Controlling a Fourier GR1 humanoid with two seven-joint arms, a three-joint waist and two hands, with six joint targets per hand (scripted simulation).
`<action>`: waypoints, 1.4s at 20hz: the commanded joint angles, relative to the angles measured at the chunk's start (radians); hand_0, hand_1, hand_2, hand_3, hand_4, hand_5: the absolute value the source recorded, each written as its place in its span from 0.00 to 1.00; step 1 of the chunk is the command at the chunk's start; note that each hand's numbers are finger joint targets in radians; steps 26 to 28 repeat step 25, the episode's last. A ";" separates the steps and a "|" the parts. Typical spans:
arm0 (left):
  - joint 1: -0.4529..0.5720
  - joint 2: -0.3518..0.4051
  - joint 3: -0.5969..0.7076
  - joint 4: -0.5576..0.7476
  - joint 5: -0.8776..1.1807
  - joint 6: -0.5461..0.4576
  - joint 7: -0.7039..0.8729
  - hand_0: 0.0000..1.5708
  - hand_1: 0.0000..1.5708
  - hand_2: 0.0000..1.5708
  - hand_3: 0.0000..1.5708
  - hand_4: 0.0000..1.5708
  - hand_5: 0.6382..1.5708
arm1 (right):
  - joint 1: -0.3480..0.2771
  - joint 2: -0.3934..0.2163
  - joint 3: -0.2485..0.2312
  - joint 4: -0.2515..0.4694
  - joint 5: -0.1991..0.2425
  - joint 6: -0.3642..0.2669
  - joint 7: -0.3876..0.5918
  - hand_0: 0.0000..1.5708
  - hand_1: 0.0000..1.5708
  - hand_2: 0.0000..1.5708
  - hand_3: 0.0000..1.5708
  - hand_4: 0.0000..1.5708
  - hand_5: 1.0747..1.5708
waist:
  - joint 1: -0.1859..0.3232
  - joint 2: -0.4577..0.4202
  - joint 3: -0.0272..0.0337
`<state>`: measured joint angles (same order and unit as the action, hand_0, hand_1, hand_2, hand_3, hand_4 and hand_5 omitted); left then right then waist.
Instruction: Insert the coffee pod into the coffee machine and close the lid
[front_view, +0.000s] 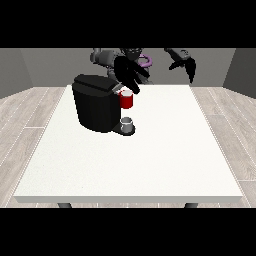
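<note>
The machine (96, 104) stands on the table (150, 160), toward the view's left. A grey cup (128, 124) sits on its base, at the front right. Above the cup, beside the machine's top, is a red object (127, 100), judged to be the pod or its holder. The hand at the view's left (128, 75) hangs directly above the red object with fingers extended downward; whether they touch it cannot be told. The hand at the view's right (184, 64) is raised well right of the machine, fingers drooping, holding nothing. Risk: a descent off-centre could tilt the pod against the rim, blocking lid closure.
</note>
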<state>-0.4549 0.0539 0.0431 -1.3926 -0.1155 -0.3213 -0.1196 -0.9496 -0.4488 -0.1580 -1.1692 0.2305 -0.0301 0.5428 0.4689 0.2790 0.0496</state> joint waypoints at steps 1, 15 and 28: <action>-0.028 -0.015 -0.012 0.006 0.002 -0.003 -0.003 0.00 0.00 0.00 0.00 0.16 1.00 | -0.107 0.103 0.056 -0.079 -0.038 0.004 -0.134 0.00 0.00 0.00 0.00 0.00 1.00 | 0.112 0.028 -0.0480; -0.075 0.005 -0.011 -0.032 0.007 -0.011 0.017 0.00 0.00 0.00 0.00 0.21 1.00 | -0.230 0.225 0.064 0.075 -0.046 -0.054 -0.365 0.00 0.00 0.00 0.00 0.00 1.00 | 0.054 0.093 -0.0500; 0.106 0.006 0.061 0.011 0.030 0.042 0.008 0.00 0.00 0.00 0.00 0.17 1.00 | 0.015 0.442 0.227 0.021 -0.082 0.011 -0.539 0.00 0.00 0.00 0.00 0.17 1.00 | -0.146 -0.100 -0.0498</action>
